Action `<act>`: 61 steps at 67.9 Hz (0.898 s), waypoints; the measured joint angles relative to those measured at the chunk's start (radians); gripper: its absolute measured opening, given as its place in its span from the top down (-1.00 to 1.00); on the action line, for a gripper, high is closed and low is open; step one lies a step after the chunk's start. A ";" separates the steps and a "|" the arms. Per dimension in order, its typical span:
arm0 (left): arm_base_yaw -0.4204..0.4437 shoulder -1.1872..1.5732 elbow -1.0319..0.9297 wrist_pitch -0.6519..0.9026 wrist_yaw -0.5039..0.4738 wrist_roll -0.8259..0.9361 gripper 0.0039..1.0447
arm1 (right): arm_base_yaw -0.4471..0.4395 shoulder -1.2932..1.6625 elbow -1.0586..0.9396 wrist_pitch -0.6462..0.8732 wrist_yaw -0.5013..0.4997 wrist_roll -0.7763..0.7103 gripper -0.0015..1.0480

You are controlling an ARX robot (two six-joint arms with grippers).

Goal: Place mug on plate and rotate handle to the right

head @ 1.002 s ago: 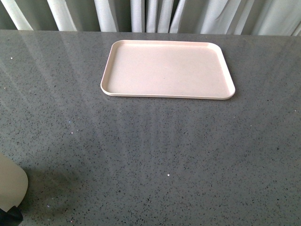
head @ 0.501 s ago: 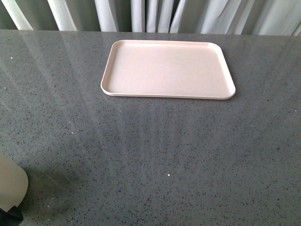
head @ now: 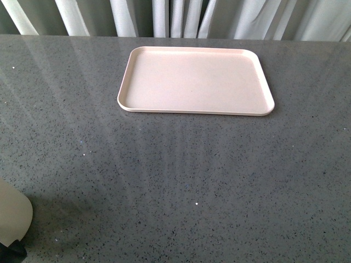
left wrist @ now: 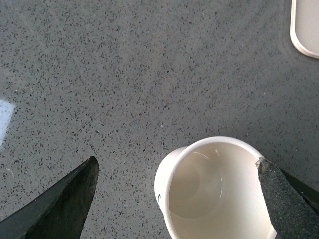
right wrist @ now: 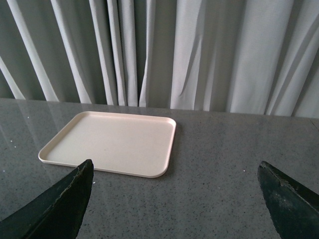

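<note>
The cream-white mug stands upright on the table and shows from above in the left wrist view. A small black print mark is on its side. My left gripper is open, one finger on each side of the mug; one fingertip is at its rim. In the front view only the mug's edge shows at the near left corner, with a black piece below it that is my left gripper's fingertip. The pinkish-beige plate lies empty at the far middle. My right gripper is open and empty, well short of the plate.
The table is dark grey speckled stone. White pleated curtains hang behind its far edge. A corner of the plate shows in the left wrist view, beyond the mug.
</note>
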 joint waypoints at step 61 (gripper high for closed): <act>-0.060 0.208 -0.087 0.138 -0.011 0.032 -0.46 | 0.000 0.000 0.000 0.000 0.000 0.000 -0.82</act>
